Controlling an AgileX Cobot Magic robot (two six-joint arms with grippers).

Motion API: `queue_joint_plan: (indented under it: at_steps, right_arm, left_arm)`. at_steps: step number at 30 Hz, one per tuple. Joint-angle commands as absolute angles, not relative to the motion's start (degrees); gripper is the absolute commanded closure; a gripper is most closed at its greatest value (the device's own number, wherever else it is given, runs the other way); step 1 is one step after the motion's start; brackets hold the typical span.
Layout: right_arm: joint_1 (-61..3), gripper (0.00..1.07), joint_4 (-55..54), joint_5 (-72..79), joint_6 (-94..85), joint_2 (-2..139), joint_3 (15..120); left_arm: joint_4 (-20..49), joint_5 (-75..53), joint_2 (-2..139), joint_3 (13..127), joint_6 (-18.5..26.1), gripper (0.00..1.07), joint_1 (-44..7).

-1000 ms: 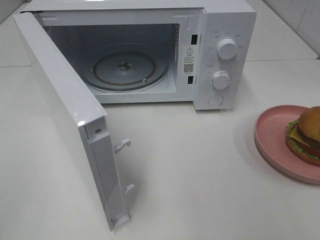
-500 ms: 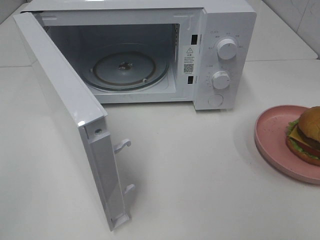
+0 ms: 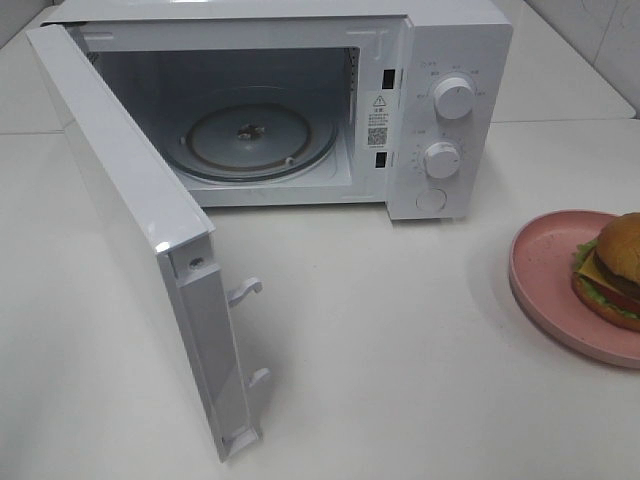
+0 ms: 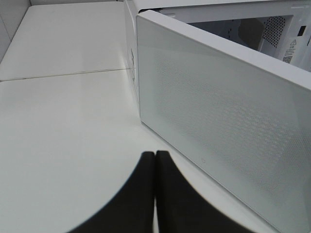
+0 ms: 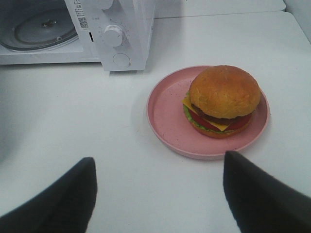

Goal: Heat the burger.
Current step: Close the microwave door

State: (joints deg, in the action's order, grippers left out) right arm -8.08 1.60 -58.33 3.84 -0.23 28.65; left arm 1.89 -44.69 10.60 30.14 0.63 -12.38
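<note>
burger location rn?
The burger sits on the pink plate at the right edge of the exterior high view, right of the open microwave, not yet inside.

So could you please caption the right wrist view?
Open right gripper facing the burger on its pink plate beside the microwave.

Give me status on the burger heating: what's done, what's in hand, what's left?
Done: the microwave door stands wide open and the turntable is bare. In hand: nothing is held; the right gripper is open, facing the burger, which sits on the plate on the table, right of the microwave. The left gripper is shut beside the door. Left: move the burger inside, close the door, set the knobs.
</note>
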Motion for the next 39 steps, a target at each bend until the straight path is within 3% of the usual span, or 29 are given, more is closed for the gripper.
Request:
queue_joint_plan:
  at_steps: [1, 13, 23, 29, 33, 39]
  right_arm:
    - [-7.68, 0.38, 1.66, -57.47, 3.09, -1.78, 28.59]
    - [-7.68, 0.38, 1.66, -57.47, 3.09, -1.78, 28.59]
    - [-7.68, 0.39, 1.66, -57.47, 3.09, -1.78, 28.59]
    - [-7.68, 0.39, 1.66, -57.47, 3.09, -1.78, 28.59]
    - [-7.68, 0.39, 1.66, -57.47, 3.09, -1.78, 28.59]
    - [-7.68, 0.39, 1.66, -57.47, 3.09, -1.78, 28.59]
  left_arm:
    - [2.01, -39.88, 17.13, 30.42, 0.74, 1.06, -12.43]
    - [2.35, -29.91, 37.99, 30.42, 0.74, 1.06, -12.43]
    - [7.22, -18.56, 55.0, 30.42, 0.8, 1.06, -12.78]
    - [8.31, -9.85, 62.22, 30.48, 0.8, 1.06, -17.07]
    - [8.25, -2.06, 68.47, 30.6, 0.8, 1.06, -22.98]
    - [7.91, 1.26, 71.62, 30.6, 0.8, 1.06, -26.01]
